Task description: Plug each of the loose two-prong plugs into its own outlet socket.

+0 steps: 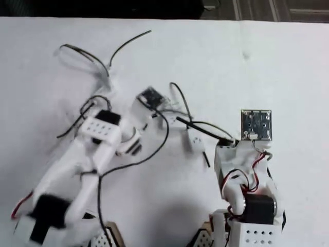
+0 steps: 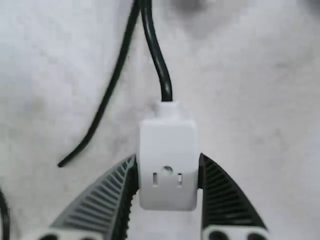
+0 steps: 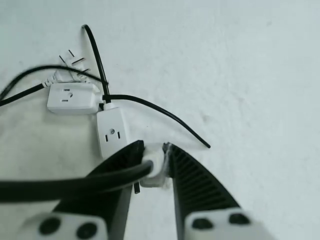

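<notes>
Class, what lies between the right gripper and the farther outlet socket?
In the right wrist view, the nearer outlet socket lies between the right gripper and the farther outlet socket.

Both arms [image 1: 77,164] are white plastic with black motor blocks [image 1: 257,206], red and black wires [image 1: 254,172], and ribbed dark-grey fingers [image 2: 222,197].

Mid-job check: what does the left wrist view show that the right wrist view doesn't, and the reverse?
Left wrist view: the left gripper is clamped on a white held socket, slots facing the camera. Its black cord leads away, and a loose cord end lies beside it.
Right wrist view: the right gripper is clamped on a white held plug. Beyond it a near socket and a far socket lie free on the table, with a loose two-prong plug behind them.
Both: the white table, black cords, and a gripper gripping a white part.
</notes>
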{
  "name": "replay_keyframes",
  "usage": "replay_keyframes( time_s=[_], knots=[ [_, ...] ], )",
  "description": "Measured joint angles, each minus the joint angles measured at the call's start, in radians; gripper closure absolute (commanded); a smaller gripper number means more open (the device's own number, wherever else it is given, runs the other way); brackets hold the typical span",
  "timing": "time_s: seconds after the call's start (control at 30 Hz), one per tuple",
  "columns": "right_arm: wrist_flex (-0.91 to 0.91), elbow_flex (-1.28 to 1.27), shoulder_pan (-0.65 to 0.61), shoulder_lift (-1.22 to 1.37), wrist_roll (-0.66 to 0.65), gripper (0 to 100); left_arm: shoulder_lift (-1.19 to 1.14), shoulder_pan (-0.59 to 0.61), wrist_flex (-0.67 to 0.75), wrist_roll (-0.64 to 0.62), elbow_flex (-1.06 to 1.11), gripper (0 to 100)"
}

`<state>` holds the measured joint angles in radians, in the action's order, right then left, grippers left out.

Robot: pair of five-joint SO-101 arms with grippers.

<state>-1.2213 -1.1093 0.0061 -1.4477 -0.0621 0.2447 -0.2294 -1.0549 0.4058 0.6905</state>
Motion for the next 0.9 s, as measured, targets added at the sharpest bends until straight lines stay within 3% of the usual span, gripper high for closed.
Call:
replay_keyframes(
  time_s=[0.1,0.23,0.37,0.7,0.83,0.9],
  knots=[
    [0.0,0.0,0.0,0.0,0.0,98.1,0.163,0.0,-0.003,0.025,-0.005,98],
    [0.0,0.0,0.0,0.0,0.0,98.1,0.356,0.0,0.077,0.193,0.038,98],
    [0.0,0.0,0.0,0.0,0.0,98.1,0.497,0.0,0.255,0.37,0.193,98],
    [0.0,0.0,0.0,0.0,0.0,98.1,0.827,0.008,0.783,0.517,0.657,98],
    [0.0,0.0,0.0,0.0,0.0,98.1,0.974,0.008,0.924,0.572,0.818,96],
    [0.0,0.0,0.0,0.0,0.0,98.1,1.063,0.014,0.961,0.578,0.888,91]
  ],
)
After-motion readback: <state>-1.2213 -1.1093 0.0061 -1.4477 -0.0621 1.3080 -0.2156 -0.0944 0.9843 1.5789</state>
